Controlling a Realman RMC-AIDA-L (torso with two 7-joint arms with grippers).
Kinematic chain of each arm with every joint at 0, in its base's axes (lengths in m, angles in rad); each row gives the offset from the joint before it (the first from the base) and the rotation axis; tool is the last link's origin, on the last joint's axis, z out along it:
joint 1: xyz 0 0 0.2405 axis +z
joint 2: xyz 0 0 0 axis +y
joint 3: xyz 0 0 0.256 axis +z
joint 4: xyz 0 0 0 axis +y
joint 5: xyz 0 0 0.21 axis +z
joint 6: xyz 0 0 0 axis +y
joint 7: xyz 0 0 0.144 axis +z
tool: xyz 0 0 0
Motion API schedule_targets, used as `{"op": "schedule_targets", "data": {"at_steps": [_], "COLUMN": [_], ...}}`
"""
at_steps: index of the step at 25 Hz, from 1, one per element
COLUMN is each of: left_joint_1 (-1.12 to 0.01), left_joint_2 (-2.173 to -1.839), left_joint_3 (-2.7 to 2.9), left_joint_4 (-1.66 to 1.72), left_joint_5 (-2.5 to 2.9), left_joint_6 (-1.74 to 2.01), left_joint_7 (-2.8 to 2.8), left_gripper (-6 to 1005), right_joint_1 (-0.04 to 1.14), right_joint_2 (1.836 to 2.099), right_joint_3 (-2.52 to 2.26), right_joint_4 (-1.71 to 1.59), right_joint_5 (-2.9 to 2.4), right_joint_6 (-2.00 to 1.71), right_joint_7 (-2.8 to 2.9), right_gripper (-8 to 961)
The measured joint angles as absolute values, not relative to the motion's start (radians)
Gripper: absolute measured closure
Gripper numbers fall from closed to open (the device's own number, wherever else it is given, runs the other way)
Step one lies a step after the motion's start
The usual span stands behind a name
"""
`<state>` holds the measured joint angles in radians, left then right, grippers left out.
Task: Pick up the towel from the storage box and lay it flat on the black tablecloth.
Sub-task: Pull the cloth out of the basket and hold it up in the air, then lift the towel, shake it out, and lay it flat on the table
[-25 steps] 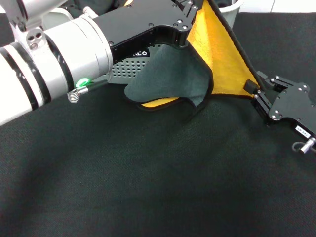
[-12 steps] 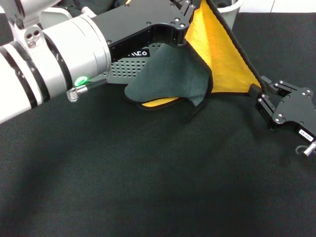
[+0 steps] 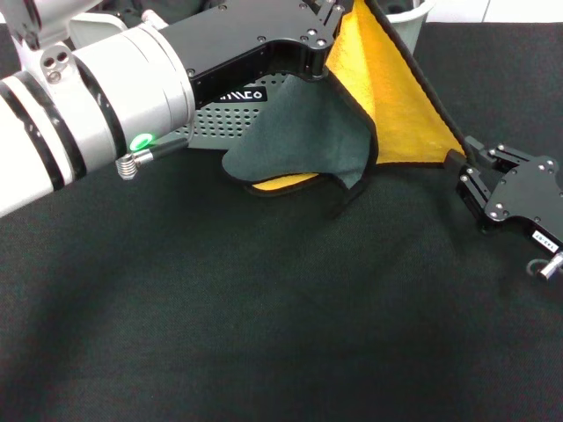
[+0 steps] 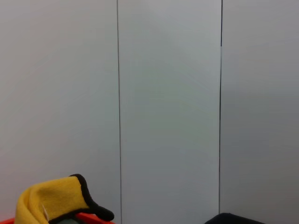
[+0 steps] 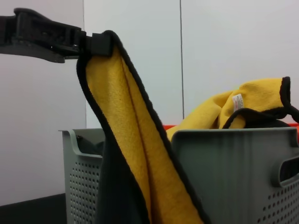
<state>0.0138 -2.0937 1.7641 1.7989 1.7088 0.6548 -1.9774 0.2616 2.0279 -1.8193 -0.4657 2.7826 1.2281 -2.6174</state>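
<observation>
The towel at the top middle of the head view is bright yellow-orange on one side. Its other side is dark grey-green. A thin black line runs all around its edge. The storage box is light grey with rows of tiny holes and a small black label with white letters. The black tablecloth fills the lower part and looks grainy. The left arm at the upper left is white and silver with black rings and a little green light. Both end effectors, left and right, are black. In the right wrist view a small white label shows on the yellow cloth in the box.
</observation>
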Motion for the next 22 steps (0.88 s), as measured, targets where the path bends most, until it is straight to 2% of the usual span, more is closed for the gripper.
{"op": "schedule_targets", "data": {"at_steps": [6,11,17,19,22], "left_joint_1": [0.014,0.014,0.014,0.014,0.016], "left_joint_2": [-2.094,-2.094,-2.094,-2.094,-2.093], "left_joint_3": [1.764,1.764,1.764,1.764,1.763], "left_joint_4": [1.798,1.798,1.786,1.775,1.753], "left_joint_5": [1.709,1.709,1.709,1.709,1.709], "left_joint_6": [0.655,0.655,0.662,0.666,0.675], "left_joint_7": [-1.977,-1.977,-1.975,-1.971,-1.954], "left_gripper": [980,980,980,981,981], "right_joint_1": [0.261,0.262,0.262,0.261,0.255], "right_joint_2": [2.029,2.029,2.029,2.029,2.029], "right_joint_3": [-1.824,-1.825,-1.827,-1.825,-1.809], "right_joint_4": [-0.463,-0.453,-0.443,-0.441,-0.441], "right_joint_5": [2.783,2.783,2.782,2.782,2.781], "right_joint_6": [1.229,1.228,1.236,1.249,1.298], "right_joint_7": [-2.635,-2.631,-2.637,-2.637,-2.636], "right_gripper": [739,854,889,937,937]}}
